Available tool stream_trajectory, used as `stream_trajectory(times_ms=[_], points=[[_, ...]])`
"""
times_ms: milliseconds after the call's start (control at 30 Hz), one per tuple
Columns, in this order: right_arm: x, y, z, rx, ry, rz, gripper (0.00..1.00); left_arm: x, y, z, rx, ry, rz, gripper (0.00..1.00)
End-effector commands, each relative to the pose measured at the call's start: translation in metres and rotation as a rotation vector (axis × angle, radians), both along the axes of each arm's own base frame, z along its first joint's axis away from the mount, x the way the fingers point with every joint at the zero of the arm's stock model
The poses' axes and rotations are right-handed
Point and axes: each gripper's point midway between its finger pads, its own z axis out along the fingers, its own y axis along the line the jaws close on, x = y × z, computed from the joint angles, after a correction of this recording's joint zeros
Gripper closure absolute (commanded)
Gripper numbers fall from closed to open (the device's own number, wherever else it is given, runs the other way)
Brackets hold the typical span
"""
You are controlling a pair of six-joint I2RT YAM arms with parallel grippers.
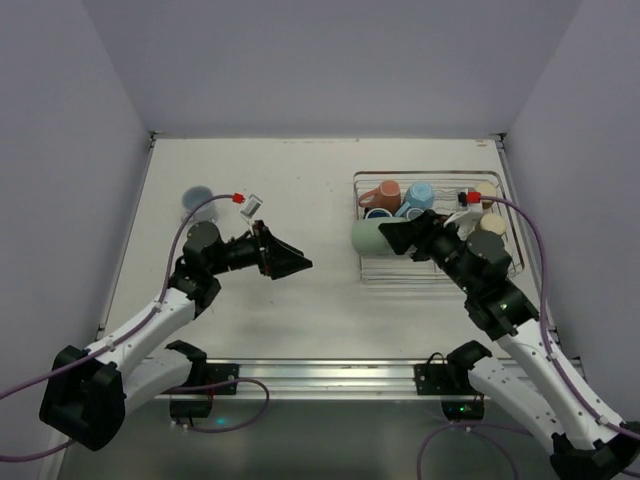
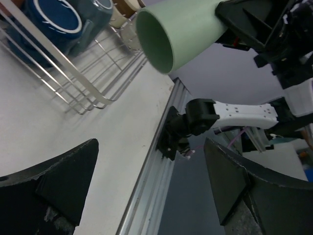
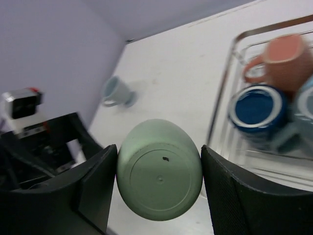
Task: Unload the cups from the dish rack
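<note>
"Right wrist view, entry one: what is being listed?"

"Item: green tumbler (image 3: pixel 159 176). It is lying on its side in the air with its base toward the camera, and the right hand (image 1: pixel 400 237) is clamping it between both fingers. From above, it is hanging over the left rim of the dish rack (image 1: pixel 425 174), with its mouth pointing out across the bench (image 1: pixel 300 190)."

"Why is it being carried sideways?"

"Judgement: the hand is gripping the wall near the base, so the mouth is leading toward the left hand (image 1: pixel 293 262). That hand is hovering mid-bench with its fingers spread, grasping nothing. It is looking like a hand-over being set up, or a set-down just outside the rack."

"What stock is sitting in the rack?"

"Salmon-pink mug (image 1: pixel 382 193), light blue mug (image 1: pixel 420 194), dark blue cup (image 1: pixel 377 213) and beige cup (image 1: pixel 490 224), all toward the far end. The arm may be hiding others, so I am not counting further."

"Already unloaded?"

"One grey-blue cup (image 1: pixel 197 199) is standing at the far left of the bench, well apart from the rack. Most of the job is looking undone."
</note>
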Motion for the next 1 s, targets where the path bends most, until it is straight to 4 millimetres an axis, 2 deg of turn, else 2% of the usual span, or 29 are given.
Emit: stream_trajectory(times_ms=[0, 133, 200, 400, 500, 533, 600, 633, 700, 733, 767, 800, 833, 867, 900, 933, 967], points=[[-0.032, 0.075, 0.059, 0.327, -0.134, 0.413, 0.77, -0.016, -0.018, 0.032, -0.120, -0.034, -0.076, 0.08], [-0.038, 0.104, 0.060, 0.406, -0.107, 0.518, 0.77, -0.018, -0.023, 0.043, -0.164, -0.057, -0.070, 0.11], [-0.040, 0.120, 0.055, 0.407, -0.070, 0.561, 0.77, -0.017, -0.024, 0.046, -0.177, -0.063, -0.059, 0.14], [-0.040, 0.143, 0.041, 0.449, -0.025, 0.611, 0.77, -0.018, -0.026, 0.056, -0.210, -0.095, -0.056, 0.26], [-0.036, 0.151, 0.026, 0.468, 0.023, 0.614, 0.77, -0.017, -0.025, 0.058, -0.233, -0.100, -0.051, 0.40], [-0.034, 0.152, 0.027, 0.480, 0.012, 0.612, 0.77, -0.016, -0.024, 0.062, -0.247, -0.113, -0.038, 0.48], [-0.031, 0.157, 0.016, 0.492, 0.040, 0.606, 0.77, -0.014, -0.023, 0.064, -0.254, -0.126, -0.018, 0.60], [-0.029, 0.158, 0.015, 0.497, 0.043, 0.605, 0.76, -0.011, -0.021, 0.066, -0.257, -0.133, 0.004, 0.79], [-0.026, 0.156, 0.009, 0.501, 0.048, 0.582, 0.63, -0.005, -0.019, 0.063, -0.222, -0.135, 0.048, 0.91], [-0.025, 0.154, 0.009, 0.500, 0.043, 0.569, 0.52, 0.005, -0.017, 0.072, -0.208, -0.161, 0.096, 0.96], [-0.024, 0.152, 0.008, 0.482, 0.030, 0.560, 0.27, 0.013, -0.015, 0.070, -0.153, -0.203, 0.132, 0.98], [-0.020, 0.149, -0.002, 0.453, 0.056, 0.521, 0.16, 0.021, -0.013, 0.045, -0.042, -0.119, 0.166, 0.99], [-0.021, 0.144, 0.001, 0.433, 0.040, 0.504, 0.09, 0.040, -0.008, 0.065, -0.002, -0.165, 0.253, 0.99], [-0.018, 0.141, 0.002, 0.385, 0.016, 0.489, 0.02, 0.053, -0.001, 0.059, 0.099, -0.209, 0.301, 0.99], [-0.017, 0.136, -0.013, 0.332, 0.061, 0.456, 0.01, 0.059, 0.007, 0.024, 0.252, -0.099, 0.322, 0.99], [-0.012, 0.126, -0.010, 0.308, 0.038, 0.397, 0.01, 0.077, 0.015, 0.041, 0.316, -0.131, 0.396, 1.00], [-0.010, 0.120, -0.017, 0.254, 0.031, 0.371, 0.01, 0.086, 0.024, 0.036, 0.414, -0.152, 0.419, 1.00]])
